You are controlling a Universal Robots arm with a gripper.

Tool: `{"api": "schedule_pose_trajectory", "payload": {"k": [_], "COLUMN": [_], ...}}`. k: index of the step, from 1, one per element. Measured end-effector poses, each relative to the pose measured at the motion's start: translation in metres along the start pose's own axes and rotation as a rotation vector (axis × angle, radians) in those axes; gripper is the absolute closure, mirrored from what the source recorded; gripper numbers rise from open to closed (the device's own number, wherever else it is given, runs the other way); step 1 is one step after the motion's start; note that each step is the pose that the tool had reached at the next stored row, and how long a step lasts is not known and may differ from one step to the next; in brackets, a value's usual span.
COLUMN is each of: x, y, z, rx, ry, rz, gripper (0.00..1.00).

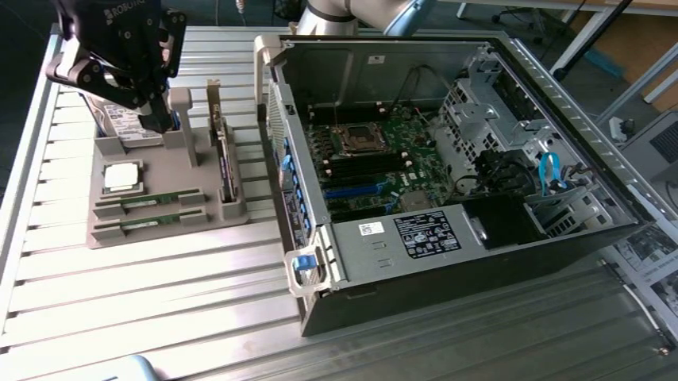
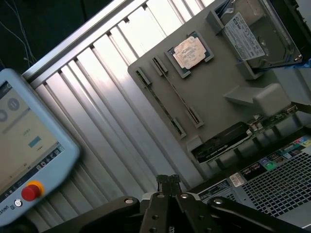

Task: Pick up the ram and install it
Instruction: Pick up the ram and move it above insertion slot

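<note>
On the grey holder: two ram sticks, one processor, one hard drive.
Gripper: one, over the holder's hard-drive end, fully closed, empty.

**Legible.** White brand lettering on the black body of the end effector, cut off at the picture's edge, reads roughly ROBOTIQ. The screen of the pendant shows what looks like a circled two-bar pause sign.

**Printed but not legible.** White label on the hard drive; markings on the processor; black label and white sticker inside the computer case.
</note>
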State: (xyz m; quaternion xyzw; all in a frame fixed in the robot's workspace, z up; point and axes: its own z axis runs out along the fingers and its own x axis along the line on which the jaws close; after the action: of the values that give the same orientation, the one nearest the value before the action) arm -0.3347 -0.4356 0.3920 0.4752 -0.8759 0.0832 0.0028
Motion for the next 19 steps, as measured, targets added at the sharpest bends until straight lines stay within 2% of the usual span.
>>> {"api": "schedule_pose_trajectory", "payload": {"k": [19], "x": [0.0], "y": [0.0], "z": [0.0001], "rx": [0.0283], "ry": [0.0117], "rz": [-0.117], "gripper": [0.9]}}
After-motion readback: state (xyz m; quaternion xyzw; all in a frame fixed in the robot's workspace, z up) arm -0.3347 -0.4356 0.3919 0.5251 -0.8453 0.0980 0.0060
